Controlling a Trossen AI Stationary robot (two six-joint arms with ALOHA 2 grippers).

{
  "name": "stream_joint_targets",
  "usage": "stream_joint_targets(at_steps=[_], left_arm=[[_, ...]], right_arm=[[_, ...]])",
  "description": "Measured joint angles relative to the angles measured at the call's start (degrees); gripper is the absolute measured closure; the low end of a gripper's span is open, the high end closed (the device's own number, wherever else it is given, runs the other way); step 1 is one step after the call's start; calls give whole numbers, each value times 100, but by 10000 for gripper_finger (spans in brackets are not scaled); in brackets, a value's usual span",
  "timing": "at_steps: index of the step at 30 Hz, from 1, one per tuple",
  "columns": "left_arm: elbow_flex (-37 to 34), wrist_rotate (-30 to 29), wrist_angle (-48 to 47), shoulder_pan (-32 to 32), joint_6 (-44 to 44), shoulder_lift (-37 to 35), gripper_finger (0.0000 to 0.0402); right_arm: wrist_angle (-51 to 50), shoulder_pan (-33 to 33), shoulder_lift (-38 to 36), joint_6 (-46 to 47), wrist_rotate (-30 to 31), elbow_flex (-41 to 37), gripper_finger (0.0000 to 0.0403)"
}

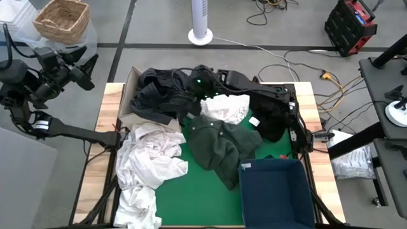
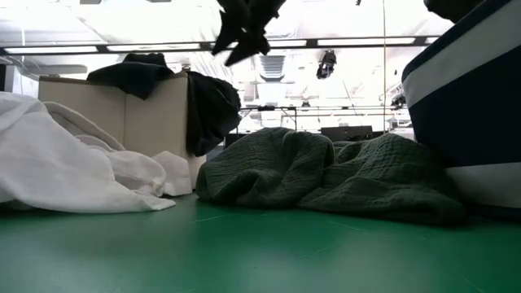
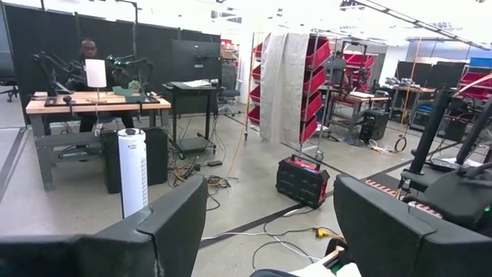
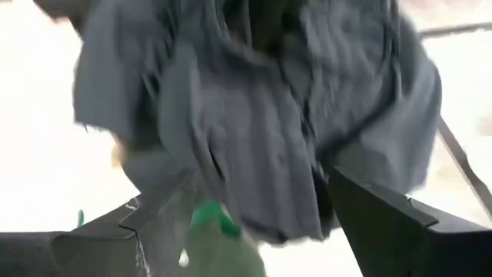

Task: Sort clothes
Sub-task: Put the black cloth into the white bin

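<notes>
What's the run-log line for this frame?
left hand: open, parked off table | right hand: open over box, dark garment just below | white, green clothes unsorted

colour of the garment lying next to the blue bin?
Dark green garment, textured knit; clearest in the low view, beside the navy bin.
</notes>
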Motion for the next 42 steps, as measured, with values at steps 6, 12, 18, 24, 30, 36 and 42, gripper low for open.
stream_joint_targets(at_steps=[6, 12, 18, 24, 30, 36, 42], left_arm=[[0, -2, -70, -2, -2, 0, 143], [0, -2, -120, -1, -4, -2, 143], [0, 0, -173, 0, -9, -7, 143], [0, 0, -213, -1, -9, -7, 143], [0, 2, -214, -2, -9, -7, 143], [0, 2, -214, -1, -9, -7, 143], [0, 2, -210, 0, 45, -7, 143]], right_arm=[[-268, -89, 404, -233, -32, -74, 116], [161, -184, 1051, 30, -26, -83, 108], [809, -270, 1484, 453, -28, -85, 133], [1263, -204, 1501, 152, -46, -69, 238], [1235, -152, 1070, -184, 16, -36, 381], [1138, -155, 551, -57, 297, -17, 393], [2108, -174, 333, 146, 303, -19, 394]])
